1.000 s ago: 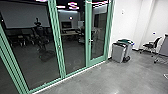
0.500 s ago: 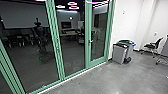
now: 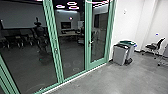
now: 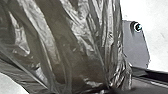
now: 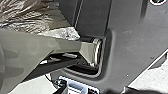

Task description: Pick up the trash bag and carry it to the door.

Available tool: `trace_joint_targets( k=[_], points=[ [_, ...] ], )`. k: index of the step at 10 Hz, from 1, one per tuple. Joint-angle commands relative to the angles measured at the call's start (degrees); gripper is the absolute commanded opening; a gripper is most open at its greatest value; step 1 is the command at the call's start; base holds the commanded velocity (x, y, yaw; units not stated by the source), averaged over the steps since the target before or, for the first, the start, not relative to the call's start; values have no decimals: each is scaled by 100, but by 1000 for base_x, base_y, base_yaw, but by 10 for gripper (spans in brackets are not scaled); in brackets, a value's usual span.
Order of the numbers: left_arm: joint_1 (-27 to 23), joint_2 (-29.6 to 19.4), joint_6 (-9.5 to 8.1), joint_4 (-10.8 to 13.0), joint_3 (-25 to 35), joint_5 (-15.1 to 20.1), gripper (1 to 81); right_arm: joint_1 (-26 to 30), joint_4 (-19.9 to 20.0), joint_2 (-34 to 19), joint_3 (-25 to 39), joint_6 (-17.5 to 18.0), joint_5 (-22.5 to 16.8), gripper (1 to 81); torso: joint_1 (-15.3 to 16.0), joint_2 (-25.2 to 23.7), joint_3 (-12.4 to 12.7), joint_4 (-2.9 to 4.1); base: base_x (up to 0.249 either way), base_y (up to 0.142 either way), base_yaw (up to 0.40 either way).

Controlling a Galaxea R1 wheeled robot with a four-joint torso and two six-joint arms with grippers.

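High head view faces glass point(image 3: 72, 50); wrist views share nearby bag point(image 4: 77, 45).

From here I see the bag point(image 5: 32, 17), brownish plastic with many shiny creases, on the far side of the robot's jointed bar point(image 5: 62, 45). Behind the bar is the wide dark plate point(image 5: 130, 37), with a round fitting point(image 5: 158, 1). Past the plate's edge there is pale floor point(image 5: 37, 85).

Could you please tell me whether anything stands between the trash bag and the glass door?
Nothing visible stands between the trash bag and the glass door; the gray bins are right of it, beside the wall.
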Motion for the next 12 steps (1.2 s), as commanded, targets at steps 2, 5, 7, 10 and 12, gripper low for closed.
trace_joint_targets(
  k=[2, 5, 7, 10, 12],
  points=[
    [-321, 26, 37, 53, 18, 328, 10, 247, 14, 9, 44, -5, -337, 811, 0, 0, 0, 0, 177, 0, 0],
    [-321, 35, 37, 79, 18, 319, 10, 247, 5, 9, 44, -5, -337, 811, 0, 0, 0, 0, 173, 0, 0],
    [-321, 35, 37, 88, 18, 319, 10, 247, 5, 18, 44, -5, -337, 811, 0, 0, 0, 0, 169, -30, 0],
    [-321, 35, 37, 88, 18, 327, 10, 247, 5, 18, 44, -5, -337, 811, 2, 0, 0, 0, 168, -62, 0],
    [-321, 35, 37, 88, 18, 328, 10, 247, 5, 18, 44, -5, -337, 811, 0, 0, 0, 0, 168, -63, 0]
  ],
)
